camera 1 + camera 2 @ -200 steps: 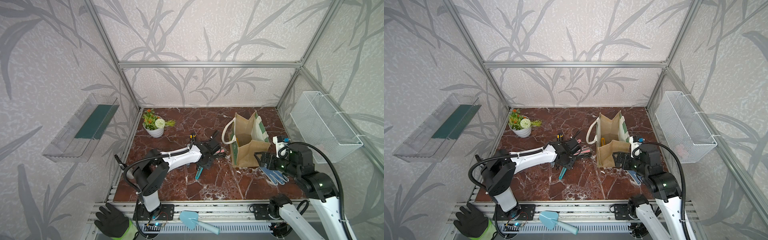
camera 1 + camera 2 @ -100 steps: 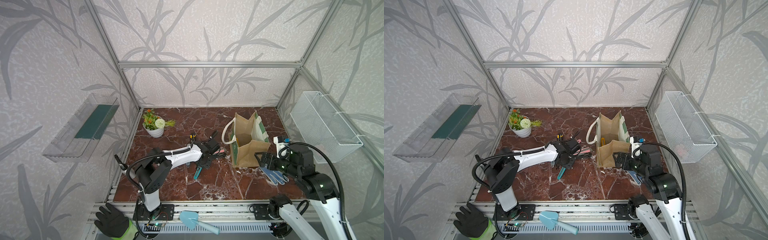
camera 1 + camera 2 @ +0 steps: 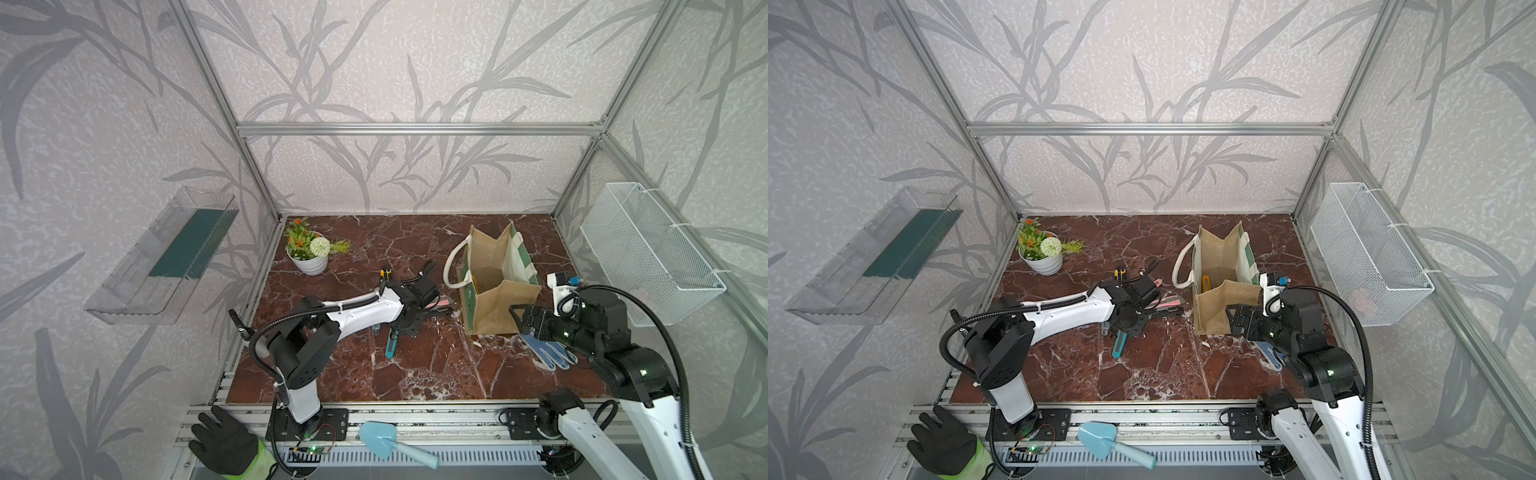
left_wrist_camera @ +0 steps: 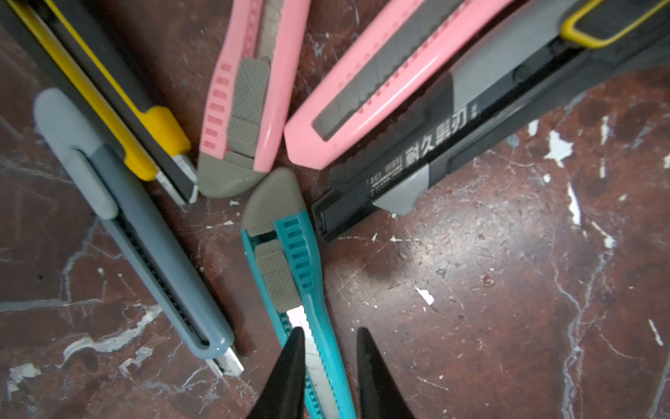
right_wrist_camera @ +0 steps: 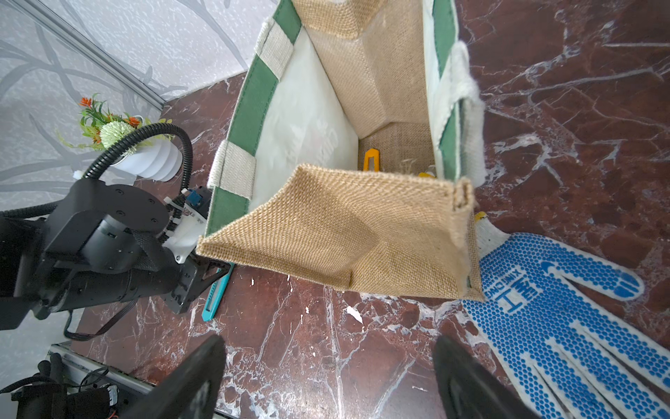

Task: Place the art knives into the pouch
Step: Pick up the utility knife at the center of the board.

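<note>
Art knife (image 4: 293, 246): flat on the marble desk (image 4: 507, 290), between left claw (image 4: 328, 330) tips, narrowly parted, not clamped.
Knife body: slim teal ribbed plastic.

The tabletop (image 4: 507, 290) is looking like polished red-brown stone with white veins, glossy and throwing back soft light. The bag (image 5: 326, 232) is showing coarse, rough tan jute, while its lining (image 5: 301, 119) is looking smooth, matt and white. The teal knife (image 4: 301, 246) is gleaming as shiny plastic with a ribbed grip; the grey knife (image 4: 156, 254) is looking duller, satin plastic. The glove (image 5: 565, 312) is showing white knitted cloth studded with blue rubbery dots. The basket (image 3: 648, 257) is showing white-coated wire mesh
</note>
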Available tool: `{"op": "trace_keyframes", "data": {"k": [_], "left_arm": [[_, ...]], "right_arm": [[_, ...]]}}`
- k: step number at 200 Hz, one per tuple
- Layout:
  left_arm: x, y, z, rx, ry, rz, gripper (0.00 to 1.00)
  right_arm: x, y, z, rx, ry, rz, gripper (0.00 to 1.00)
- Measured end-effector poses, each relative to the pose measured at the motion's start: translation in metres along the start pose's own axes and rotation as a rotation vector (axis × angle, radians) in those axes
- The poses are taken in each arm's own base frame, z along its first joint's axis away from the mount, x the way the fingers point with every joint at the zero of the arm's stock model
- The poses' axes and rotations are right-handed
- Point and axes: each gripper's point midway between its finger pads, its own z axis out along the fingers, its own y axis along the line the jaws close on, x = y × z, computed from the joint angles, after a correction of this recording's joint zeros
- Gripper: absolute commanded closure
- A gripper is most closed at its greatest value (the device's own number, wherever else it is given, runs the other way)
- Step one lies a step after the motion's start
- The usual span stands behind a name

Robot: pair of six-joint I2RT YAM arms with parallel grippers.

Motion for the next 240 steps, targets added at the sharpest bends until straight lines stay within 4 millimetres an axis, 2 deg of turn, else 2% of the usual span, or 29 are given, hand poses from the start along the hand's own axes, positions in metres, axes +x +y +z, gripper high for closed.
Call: {"op": "trace_keyframes", "data": {"k": [25,41,80,198,227,240], "left_arm": [[-0.008,0.000,-0.006,0.001,-0.022,-0.005,0.73],[-0.009,0.001,-0.006,-0.002,-0.021,-0.007,0.65],[-0.009,0.006,-0.001,-0.023,-0.014,-0.027,0.55],[-0.003,0.012,0.039,0.009,0.080,-0.080,0.52],[-0.006,0.012,0.040,0.020,0.075,-0.089,0.52],[-0.006,0.011,0.040,0.028,0.078,-0.092,0.56]], "right_arm": [[0.000,0.000,0.000,0.000,0.000,0.000,0.10],[0.000,0.000,0.000,0.001,0.001,0.000,0.10],[0.000,0.000,0.000,0.002,0.000,0.000,0.10],[0.000,-0.002,0.000,0.009,-0.003,-0.001,0.10],[0.000,-0.002,0.000,0.010,-0.003,-0.001,0.10],[-0.001,-0.003,0.000,0.014,-0.004,-0.001,0.10]]}}
